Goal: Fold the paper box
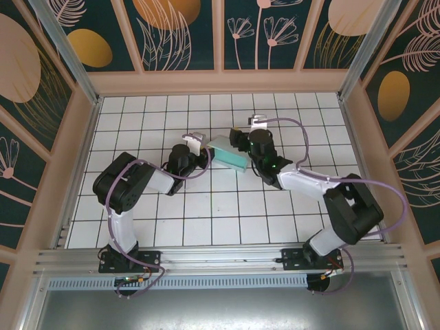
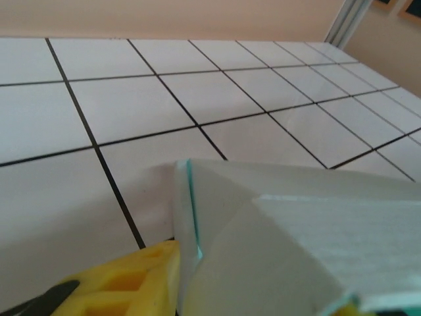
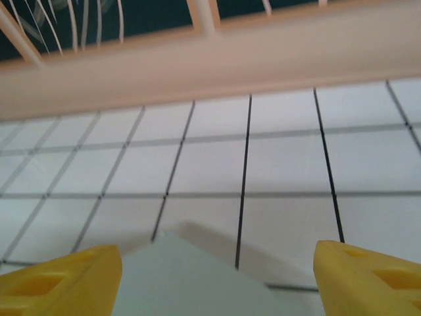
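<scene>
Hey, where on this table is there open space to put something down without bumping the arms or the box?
Bare tiles of the table run along the back wall, in both far corners, and in the near strip between the arm bases. It is crowded mid-table, where the left arm and right arm meet at the paper box.

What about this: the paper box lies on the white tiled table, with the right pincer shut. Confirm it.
Wrong on the pincer: the right wrist view shows the right pincer open, its yellow fingers wide apart. The paper box does lie on the white tiled table.
</scene>
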Available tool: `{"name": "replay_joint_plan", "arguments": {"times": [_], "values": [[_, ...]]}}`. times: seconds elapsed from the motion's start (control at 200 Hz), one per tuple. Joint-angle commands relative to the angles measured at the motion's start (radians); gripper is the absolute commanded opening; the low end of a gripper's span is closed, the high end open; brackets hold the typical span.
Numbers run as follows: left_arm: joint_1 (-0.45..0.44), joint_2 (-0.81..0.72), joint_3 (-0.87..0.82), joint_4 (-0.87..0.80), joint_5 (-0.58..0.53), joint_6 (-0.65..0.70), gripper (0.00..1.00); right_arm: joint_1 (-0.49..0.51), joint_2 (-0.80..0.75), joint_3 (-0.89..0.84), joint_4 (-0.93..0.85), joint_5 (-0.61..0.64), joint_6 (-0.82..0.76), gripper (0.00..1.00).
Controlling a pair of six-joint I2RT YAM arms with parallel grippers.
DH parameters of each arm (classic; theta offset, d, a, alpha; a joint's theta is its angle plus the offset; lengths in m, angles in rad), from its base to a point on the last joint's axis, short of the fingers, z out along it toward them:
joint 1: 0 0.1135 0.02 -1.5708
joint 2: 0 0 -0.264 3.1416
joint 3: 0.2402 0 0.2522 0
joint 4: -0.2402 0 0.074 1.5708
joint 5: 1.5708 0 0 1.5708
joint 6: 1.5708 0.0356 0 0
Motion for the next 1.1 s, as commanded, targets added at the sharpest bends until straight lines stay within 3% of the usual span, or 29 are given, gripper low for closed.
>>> {"name": "replay_joint_plan", "arguments": {"times": [0.0,0.145,0.17,0.2,0.22,0.28,0.4,0.505,0.591,0.776,0.986,1.096], "values": [[-0.004,-0.048,-0.038,0.007,-0.003,0.007,0.39,-0.012,0.038,0.045,-0.084,-0.065,0.041,0.77],[-0.003,-0.125,-0.114,0.014,0.006,0.009,0.55,-0.016,0.08,0.043,-0.105,-0.054,0.058,0.79],[-0.004,-0.143,-0.135,0.024,0.009,0.01,0.64,-0.017,0.086,0.041,-0.108,-0.051,0.06,0.79],[-0.003,-0.165,-0.162,0.033,0.009,0.008,0.67,-0.017,0.092,0.037,-0.112,-0.05,0.06,0.79],[-0.003,-0.183,-0.179,0.042,0.008,0.007,0.76,-0.017,0.095,0.033,-0.113,-0.046,0.06,0.79],[-0.003,-0.246,-0.225,0.054,0.011,0.004,0.87,-0.018,0.103,0.018,-0.112,-0.038,0.057,0.8],[-0.003,-0.359,-0.277,0.045,-0.008,-0.023,0.95,-0.019,0.128,-0.018,-0.104,-0.016,0.045,0.82],[0.002,-0.406,-0.252,-0.001,-0.03,-0.077,0.95,-0.019,0.168,-0.032,-0.116,-0.008,0.017,0.87],[0.026,-0.38,-0.155,-0.141,-0.041,-0.163,0.94,-0.017,0.206,-0.006,-0.174,0.0,-0.025,0.9],[0.069,-0.245,0.033,-0.348,0.064,-0.274,0.87,-0.025,0.18,0.017,-0.219,0.013,-0.077,0.92],[0.07,-0.083,0.188,-0.532,0.171,-0.259,0.83,-0.088,0.027,-0.097,-0.038,-0.218,0.009,0.95],[0.07,-0.041,0.221,-0.559,0.222,-0.258,0.71,-0.143,-0.031,-0.183,0.068,-0.346,0.119,0.95]]}}
